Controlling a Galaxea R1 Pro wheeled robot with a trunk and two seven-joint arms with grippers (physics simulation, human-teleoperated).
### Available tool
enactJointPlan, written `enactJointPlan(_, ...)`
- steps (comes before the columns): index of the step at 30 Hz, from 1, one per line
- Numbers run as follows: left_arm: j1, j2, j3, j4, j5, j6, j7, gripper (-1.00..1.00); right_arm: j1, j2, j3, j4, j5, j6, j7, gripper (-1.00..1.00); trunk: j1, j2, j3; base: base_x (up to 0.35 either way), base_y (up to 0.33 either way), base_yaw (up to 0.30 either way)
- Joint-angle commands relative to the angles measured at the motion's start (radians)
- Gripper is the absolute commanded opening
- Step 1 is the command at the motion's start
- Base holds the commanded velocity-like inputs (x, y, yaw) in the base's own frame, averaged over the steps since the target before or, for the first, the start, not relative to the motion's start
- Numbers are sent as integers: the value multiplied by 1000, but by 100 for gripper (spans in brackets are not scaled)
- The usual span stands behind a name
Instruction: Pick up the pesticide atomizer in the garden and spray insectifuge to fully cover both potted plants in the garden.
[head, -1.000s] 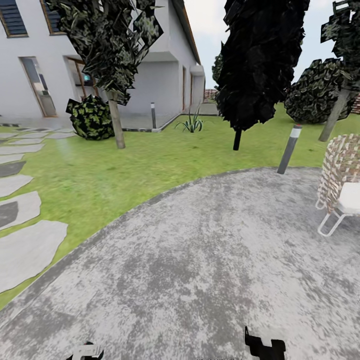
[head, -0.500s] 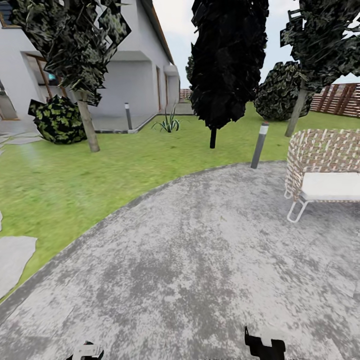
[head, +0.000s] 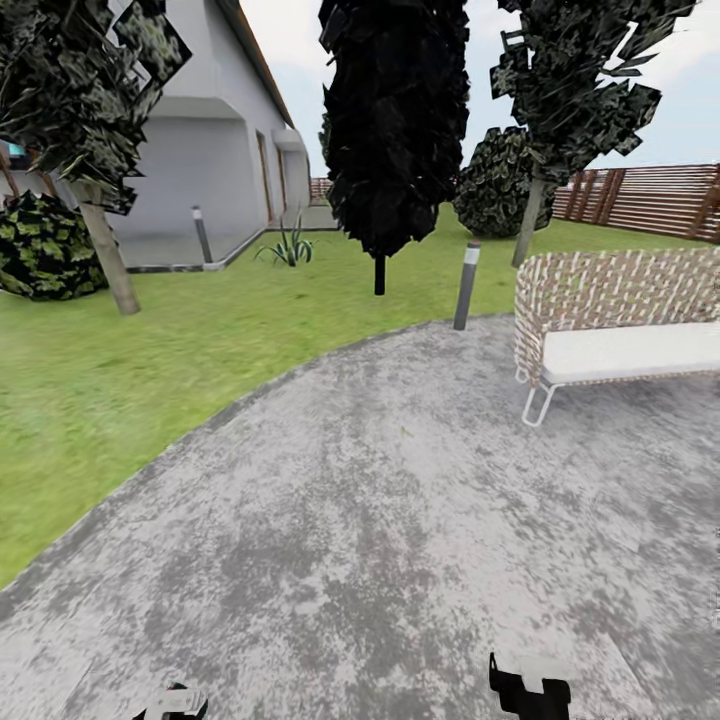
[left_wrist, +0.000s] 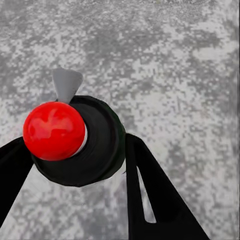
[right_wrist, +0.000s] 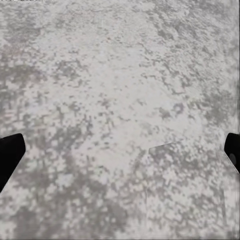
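The left gripper (head: 170, 703) is holding the atomizer (left_wrist: 80, 142). In the left wrist view its two black fingers are closing in on either side of the bottle's round black top, which carries a red knob and a grey nozzle. The right gripper (head: 528, 690) is hanging wide open over the paving (head: 380, 520) with nothing in it.

With the bottle already in hand, the pick-up looks done, and the step in hand seems to be finding the two potted plants to spray. The next move calls for driving until they come into sight, then bringing the nozzle close above each one.

The robot is standing on the paving with a woven bench (head: 620, 350) ahead. A bollard (head: 465, 285) is standing just beside the bench, a dark tree (head: 395, 120) beyond it, and a slatted fence (head: 650, 200) well behind the bench. Across the lawn (head: 150, 340), far from the bench, a spiky plant (head: 288, 245) is growing by the house (head: 200, 150); it has no pot, so it does not look like a target. The bench and bollard are standing closest to any path forward.
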Motion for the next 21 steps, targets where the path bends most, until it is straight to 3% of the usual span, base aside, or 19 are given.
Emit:
enactJointPlan(1,0,0,9,-1,-3,-2,-8,-100,-1,0,-6,1,11,-2,-5,100,0,0,-1,272,0,-300)
enactJointPlan(14,0,0,9,-1,-3,-2,-3,-100,-1,0,-6,1,11,-2,-5,100,0,0,-1,330,0,-300)
enactJointPlan(21,0,0,10,-1,-2,-2,-1,-100,-1,0,-6,1,11,-2,-5,100,0,0,-1,332,107,-300)
